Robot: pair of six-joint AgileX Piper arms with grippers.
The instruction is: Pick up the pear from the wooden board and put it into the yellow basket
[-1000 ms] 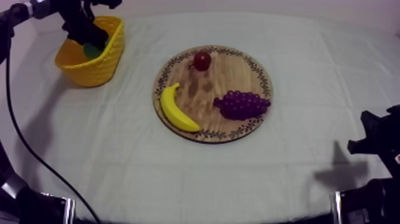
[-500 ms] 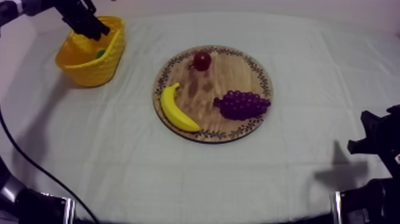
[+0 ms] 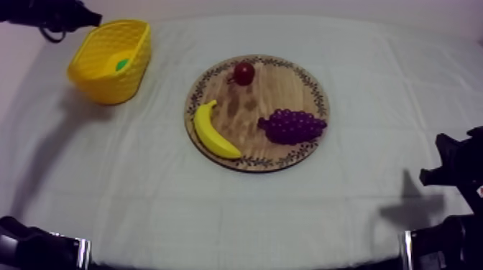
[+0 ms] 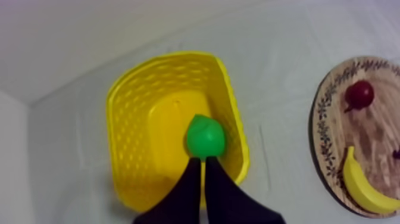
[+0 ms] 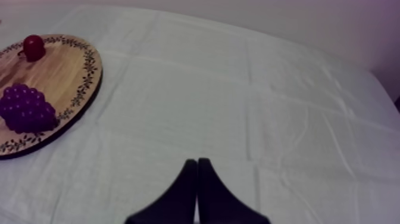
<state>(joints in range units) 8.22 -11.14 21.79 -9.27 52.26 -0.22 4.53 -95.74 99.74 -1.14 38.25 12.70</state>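
Note:
The green pear (image 4: 205, 137) lies inside the yellow basket (image 4: 128, 155), against its wall on the board's side. My left gripper (image 4: 201, 164) hangs above the basket, its fingers together as a narrow wedge with nothing in them. From above, the pear (image 3: 122, 64) shows as a green spot in the basket (image 3: 108, 82) at the far left, and the left gripper (image 3: 90, 18) is just behind the basket's far-left rim. My right gripper (image 5: 196, 162) is shut on nothing over bare cloth, well to the right of the wooden board (image 5: 83, 71).
The round board (image 3: 237, 108) at mid table carries a banana (image 3: 213, 131), a bunch of grapes (image 3: 292, 126) and a small red fruit (image 3: 244, 72). My right arm (image 3: 456, 172) rests at the lower right edge. Bare cloth lies between basket and board.
My left gripper has risen out of the basket, drawn back to the upper left and closed its fingers. The pear stays in the basket. The right arm has not moved.

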